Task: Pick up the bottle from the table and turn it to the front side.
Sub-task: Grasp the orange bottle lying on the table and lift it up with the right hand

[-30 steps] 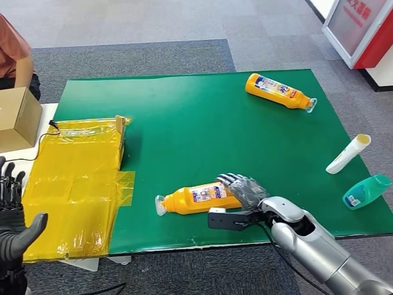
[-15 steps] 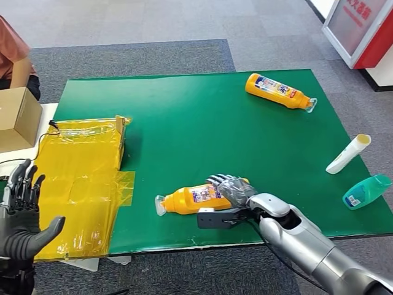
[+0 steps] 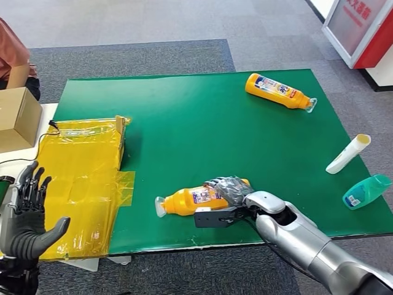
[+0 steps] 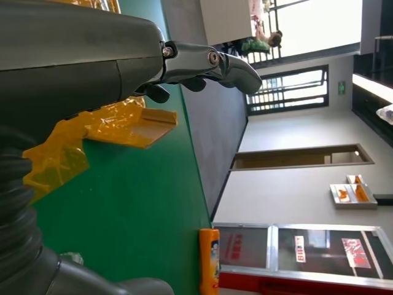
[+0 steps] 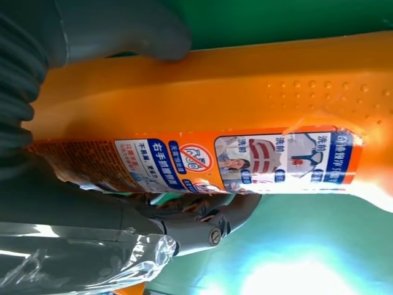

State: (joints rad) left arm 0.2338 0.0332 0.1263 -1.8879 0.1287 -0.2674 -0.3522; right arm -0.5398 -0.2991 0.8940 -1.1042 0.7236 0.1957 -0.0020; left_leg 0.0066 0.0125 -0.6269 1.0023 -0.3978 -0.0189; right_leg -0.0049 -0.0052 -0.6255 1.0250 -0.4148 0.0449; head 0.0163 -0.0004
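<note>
Orange detergent bottle: lying flat near front edge of green mat, clasped at its base by right hand. Left hand left of mat, fingers spread, holding nothing.

Right hand slid further left along the near orange bottle, now closed around its wide end, thumb on one side, fingers under the label side. Bottle still in the same place on the counter. Left hand moved right, spread, nearer the yellow sheet.
</note>
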